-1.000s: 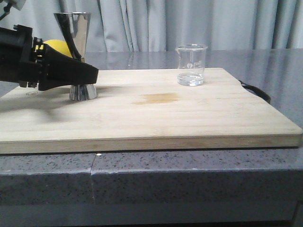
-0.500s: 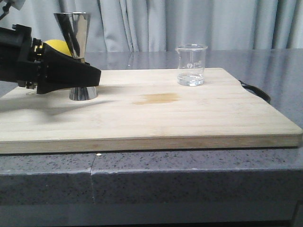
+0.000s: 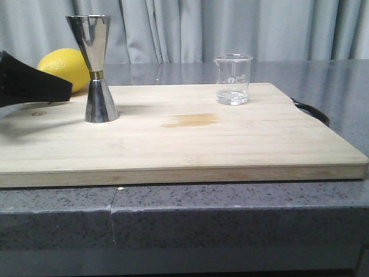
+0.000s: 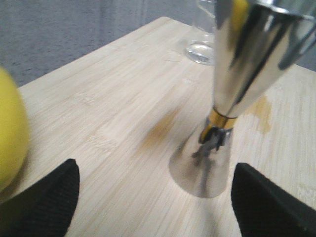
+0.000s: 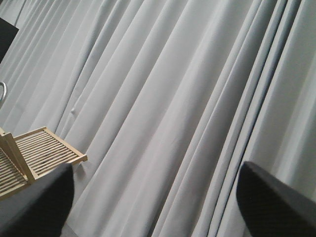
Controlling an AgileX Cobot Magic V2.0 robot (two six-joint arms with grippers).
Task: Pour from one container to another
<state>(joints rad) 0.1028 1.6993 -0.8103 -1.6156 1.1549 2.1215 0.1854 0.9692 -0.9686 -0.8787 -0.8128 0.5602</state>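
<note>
The steel jigger [image 3: 95,69] with a gold band stands upright on the left of the wooden board [image 3: 190,144]; the left wrist view shows it close up [image 4: 232,94]. The clear glass beaker [image 3: 233,79] with a little clear liquid stands on the board's far right part, its base just visible in the wrist view [image 4: 201,48]. My left gripper [image 3: 55,89] is open, drawn back to the left of the jigger and apart from it; its fingertips [image 4: 49,197] frame the jigger's base ahead of them. My right gripper [image 5: 155,197] is open, faces the curtain, and does not appear in the front view.
A yellow lemon [image 3: 64,64] lies on the board's back left corner, next to the left fingers [image 4: 7,133]. A brownish stain [image 3: 190,120] marks the board's middle. A black handle [image 3: 311,109] sticks out at the board's right. A wooden rack [image 5: 29,158] stands by the curtain.
My left gripper has let go of the jigger and pulled back to the left. The jigger now stands free, and the lemon behind it has come into view.
</note>
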